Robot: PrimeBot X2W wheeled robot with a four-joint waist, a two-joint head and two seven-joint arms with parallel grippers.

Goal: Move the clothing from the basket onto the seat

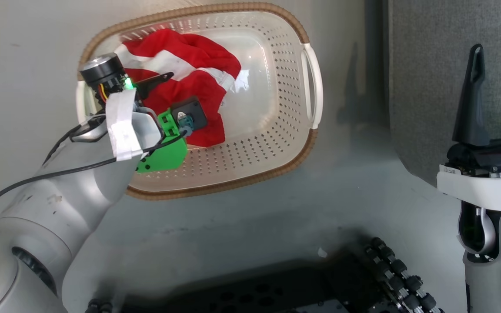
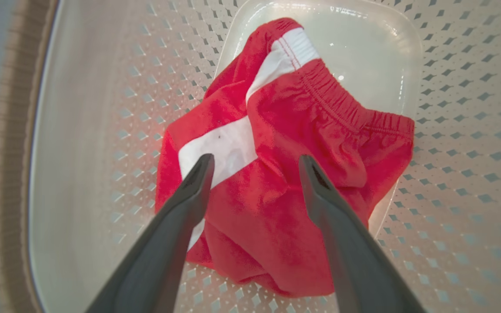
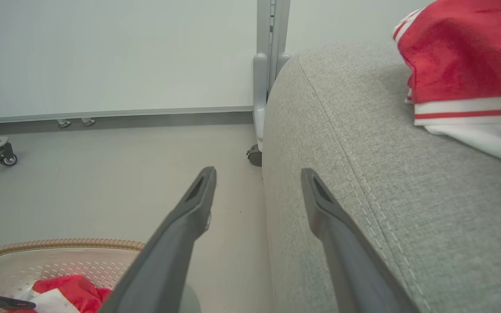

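Grey fabric-upholstered sofa seat (image 3: 363, 208), rounded edge, stitched seam; one red garment with white striped trim (image 3: 459, 56) lies on it. Cream perforated plastic basket (image 1: 276, 130), brown woven-look rim, stands on the floor (image 1: 250, 217). Crumpled red soft-fabric garment with white stripe and elastic waistband (image 2: 259, 208) sits toward the basket's left end.

Left end effector (image 2: 255, 161) hovers above it, fingers apart. Best to descend onto the thick central fold, clear of the slick wall, then pinch.

Right end effector (image 3: 257, 174) is beside the seat's edge, fingers apart.

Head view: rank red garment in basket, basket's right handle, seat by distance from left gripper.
1. Red garment, in the basket, directly under the left gripper.
2. Handle, at the basket's right end.
3. Seat, far right, past the basket.
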